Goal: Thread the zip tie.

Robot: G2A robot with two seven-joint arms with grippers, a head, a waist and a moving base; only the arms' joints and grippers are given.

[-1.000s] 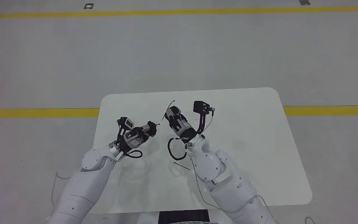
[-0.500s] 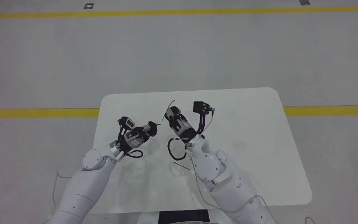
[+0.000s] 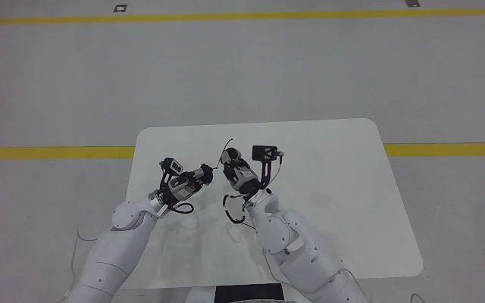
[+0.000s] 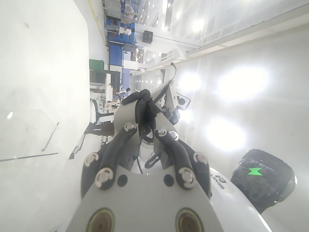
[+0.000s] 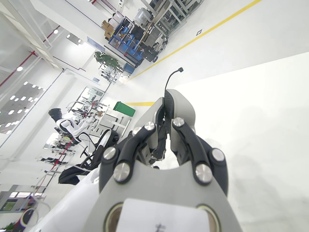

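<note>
A thin black zip tie (image 5: 169, 79) sticks out from between the fingers of my right gripper (image 5: 169, 96), which is shut on it. Its small square head (image 5: 180, 69) is at the free end, curving away from the fingertips. In the top view the right gripper (image 3: 226, 158) hangs over the middle of the white table (image 3: 341, 151), the zip tie (image 3: 229, 144) pointing toward the far edge. My left gripper (image 3: 207, 172) sits just beside it, tips almost touching. The left gripper (image 4: 144, 95) is shut; whether it pinches anything is hidden. The tie's head (image 4: 172, 63) shows beyond it.
A second black zip tie (image 3: 244, 225) lies flat on the table near the front, below the right forearm; the left wrist view also catches this spare tie (image 4: 49, 139). The table's right half and far left corner are bare.
The right gripper has shifted left, closer to the left gripper, and its wrist has turned, carrying the zip tie along. The left arm has stayed put.
</note>
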